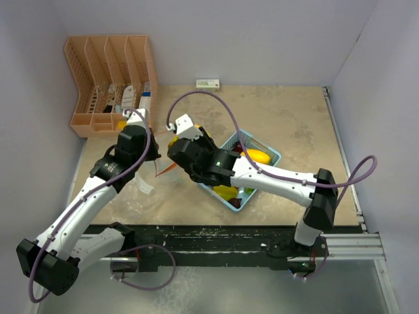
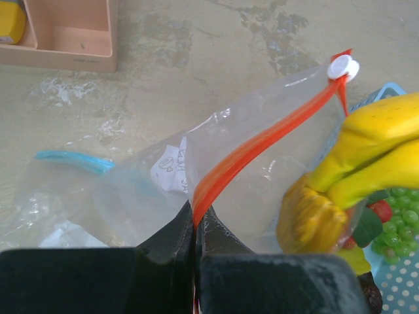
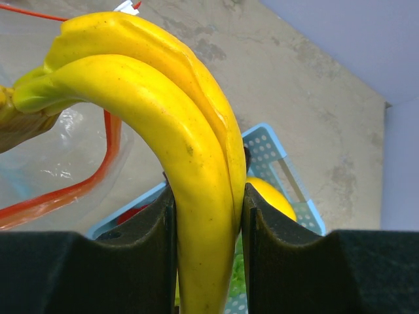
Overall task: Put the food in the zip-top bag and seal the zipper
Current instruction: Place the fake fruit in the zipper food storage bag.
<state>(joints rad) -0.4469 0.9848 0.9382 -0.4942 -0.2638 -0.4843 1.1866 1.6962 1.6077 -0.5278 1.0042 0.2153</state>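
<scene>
The left tool [image 2: 194, 226] is pinching tight on the orange zipper strip [image 2: 262, 137] of the clear, crinkly zip-top bag [image 2: 131, 190], lifting that rim off the mottled beige worktop [image 1: 294, 124] toward the left edge. The right tool [image 3: 206, 196] is gripping a glossy yellow toy banana bunch [image 3: 150, 98] across its middle, jaws narrowed on it at mid-worktop, the stem end nosing toward the bag. The bunch looks like light, hard, smooth plastic that could slip, so the mid-curve grip looks sound. The film looks thin and floppy, best taken by the stiffer zipper band. More food is waiting in the perforated light-blue plastic basket [image 1: 275, 156] nearby, including knobbly green toy grapes [image 2: 399, 209].
</scene>
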